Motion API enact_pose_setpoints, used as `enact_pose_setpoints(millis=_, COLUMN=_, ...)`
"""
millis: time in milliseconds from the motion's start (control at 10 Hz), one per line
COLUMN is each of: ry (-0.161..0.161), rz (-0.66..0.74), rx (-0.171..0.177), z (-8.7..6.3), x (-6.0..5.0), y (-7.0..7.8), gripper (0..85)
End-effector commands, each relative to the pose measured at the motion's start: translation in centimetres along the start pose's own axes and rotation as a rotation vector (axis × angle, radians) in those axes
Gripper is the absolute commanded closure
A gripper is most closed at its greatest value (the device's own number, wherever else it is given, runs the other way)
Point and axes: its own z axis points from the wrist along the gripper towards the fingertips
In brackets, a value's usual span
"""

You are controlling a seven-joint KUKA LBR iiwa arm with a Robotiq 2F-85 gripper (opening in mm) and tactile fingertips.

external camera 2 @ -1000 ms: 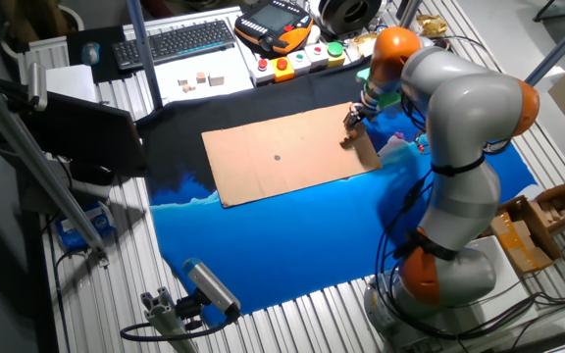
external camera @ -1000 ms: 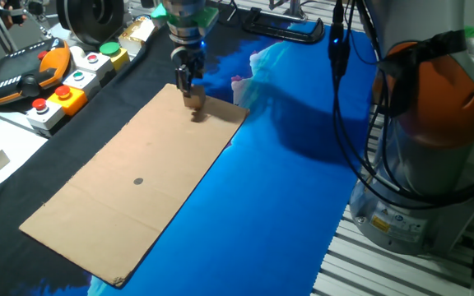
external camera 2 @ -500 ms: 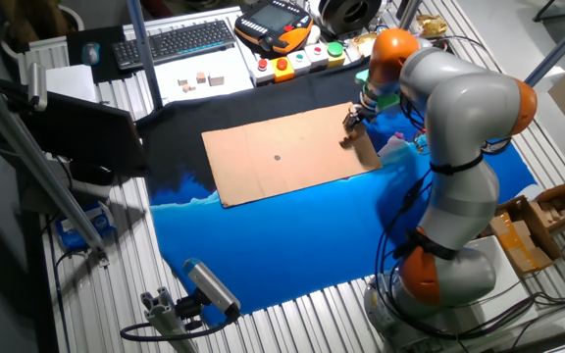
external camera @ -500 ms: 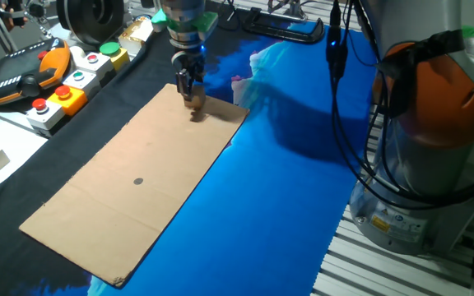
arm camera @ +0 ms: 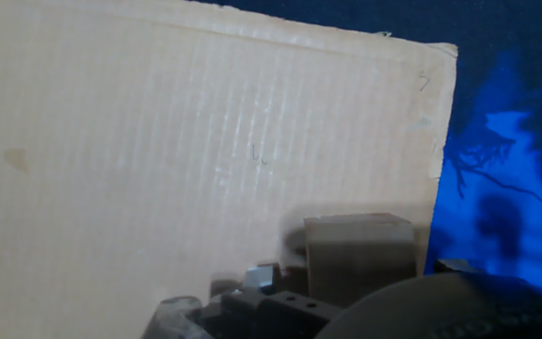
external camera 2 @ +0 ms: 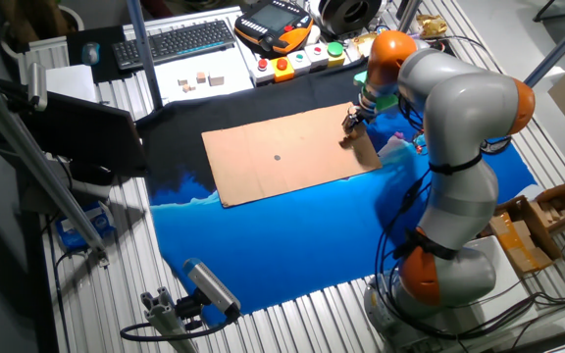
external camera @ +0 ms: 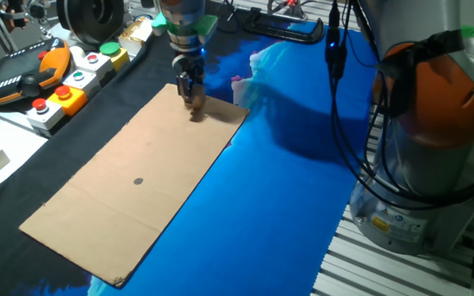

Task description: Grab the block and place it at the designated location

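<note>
The block (external camera: 194, 102), a small tan wooden cube, rests on the middle of the far end of the brown cardboard (external camera: 122, 210). My gripper (external camera: 191, 89) hangs straight over it, open, with its dark fingers reaching down to the cube's top. In the other fixed view the gripper (external camera 2: 350, 124) and block (external camera 2: 345, 141) are at the sheet's right end. The hand view shows the block (arm camera: 358, 254) close up near the cardboard's edge, above the gripper body. The designated location (external camera: 138, 182), a small dark dot (external camera 2: 277, 156), lies far from the block, near the middle of the sheet.
A blue cloth (external camera: 286, 189) lies under the cardboard. An orange pendant (external camera: 23, 82) and a button box (external camera: 64, 90) stand along the left. Small cubes (external camera 2: 202, 77) sit on white paper by a keyboard (external camera 2: 175, 41). The arm's base (external camera: 434, 140) rises at the right.
The gripper has sunk a little closer onto the block. The block and the cardboard have stayed where they were.
</note>
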Motion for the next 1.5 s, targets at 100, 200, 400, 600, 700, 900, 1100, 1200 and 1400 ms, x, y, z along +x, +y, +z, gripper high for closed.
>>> enact_pose_setpoints(millis=100, ry=0.001, rz=-0.007, rx=0.003, z=0.0, x=0.0, y=0.0, gripper=7.0)
enact_pose_setpoints(millis=200, ry=0.003, rz=-0.014, rx=0.007, z=0.1, x=0.0, y=0.0, gripper=9.3)
enact_pose_setpoints(millis=400, ry=0.015, rz=-0.029, rx=0.004, z=0.0, x=0.0, y=-0.1, gripper=23.0)
enact_pose_setpoints(millis=600, ry=0.022, rz=-0.038, rx=-0.006, z=-0.2, x=-0.1, y=-0.2, gripper=46.0)
enact_pose_setpoints(millis=700, ry=0.027, rz=-0.038, rx=-0.008, z=-0.4, x=-0.2, y=-0.3, gripper=60.0)
enact_pose_setpoints(millis=900, ry=0.031, rz=-0.036, rx=-0.009, z=-1.0, x=-0.3, y=-0.2, gripper=84.3)
enact_pose_setpoints(millis=1100, ry=0.034, rz=-0.001, rx=0.005, z=-2.3, x=-0.5, y=0.5, gripper=84.3)
enact_pose_setpoints(millis=1200, ry=0.035, rz=0.020, rx=0.012, z=-3.0, x=-0.6, y=1.2, gripper=84.3)
enact_pose_setpoints(millis=1400, ry=0.036, rz=0.066, rx=0.015, z=-4.0, x=-0.4, y=2.8, gripper=84.3)
